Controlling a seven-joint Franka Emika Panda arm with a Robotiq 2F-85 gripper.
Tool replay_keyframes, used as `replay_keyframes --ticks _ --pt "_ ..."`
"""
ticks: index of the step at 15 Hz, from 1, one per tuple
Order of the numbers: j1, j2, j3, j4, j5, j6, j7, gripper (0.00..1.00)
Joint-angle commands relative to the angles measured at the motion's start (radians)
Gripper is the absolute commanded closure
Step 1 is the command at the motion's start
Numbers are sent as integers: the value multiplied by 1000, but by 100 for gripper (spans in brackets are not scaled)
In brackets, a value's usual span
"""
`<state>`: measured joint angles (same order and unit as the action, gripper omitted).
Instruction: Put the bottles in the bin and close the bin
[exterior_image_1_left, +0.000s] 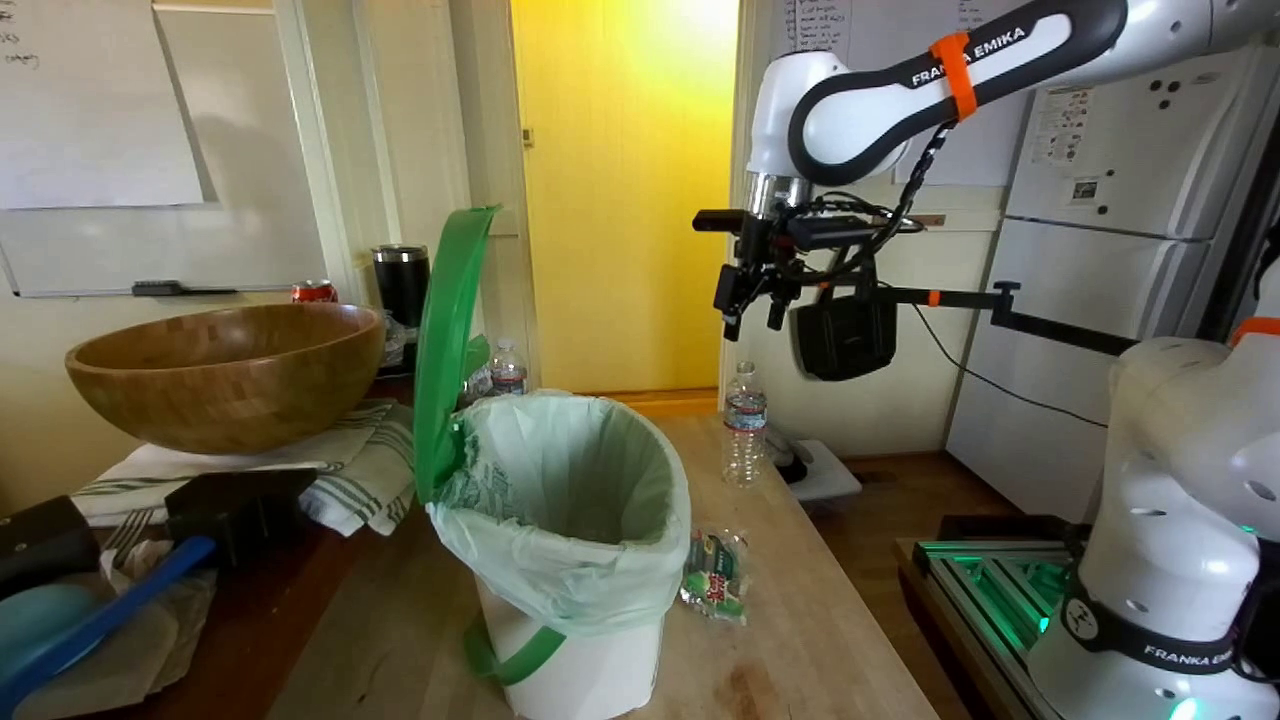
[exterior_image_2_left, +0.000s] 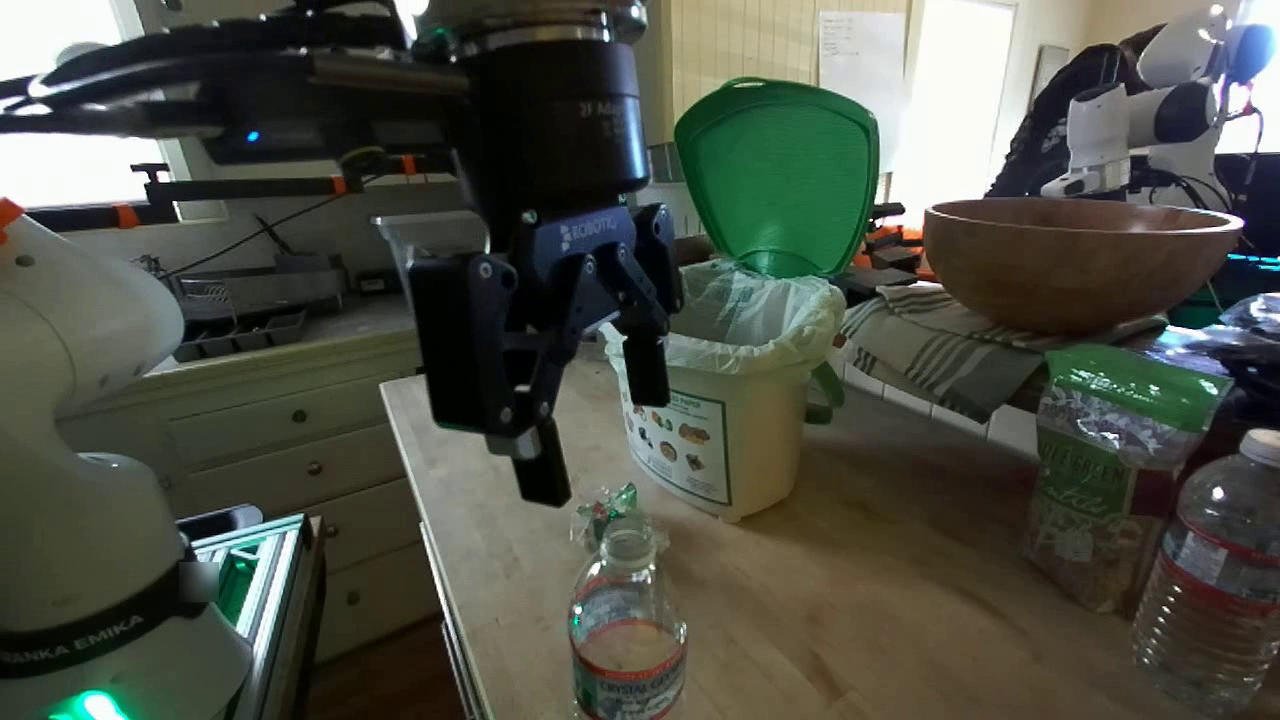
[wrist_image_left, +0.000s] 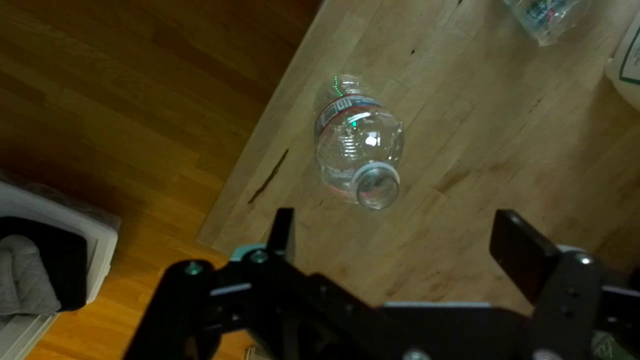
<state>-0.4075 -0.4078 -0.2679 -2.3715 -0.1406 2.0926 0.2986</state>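
White-and-black arm (exterior_image_1_left: 855, 125) with orange strap (exterior_image_1_left: 956, 78), dark cables (exterior_image_1_left: 919, 174), black fingers (exterior_image_2_left: 541, 470).

Two clear bottles (exterior_image_1_left: 745, 425) stand upright outside the bag-lined bin (exterior_image_2_left: 755, 425), green lid (exterior_image_2_left: 780, 175) raised.

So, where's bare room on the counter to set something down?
Bare counter spreads between the bin, uncapped bottle and pouch; a narrower strip lies between bin and towel. Crowded: the pouch, with the other bottle close by, and the wrapper beside the bin.
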Motion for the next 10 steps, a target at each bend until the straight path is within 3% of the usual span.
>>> replay_keyframes --ticks 1,10 --pt "-2 7 0 2 0 -2 -1 0" --pt "-1 48 -6 -18 2 -3 -7 0"
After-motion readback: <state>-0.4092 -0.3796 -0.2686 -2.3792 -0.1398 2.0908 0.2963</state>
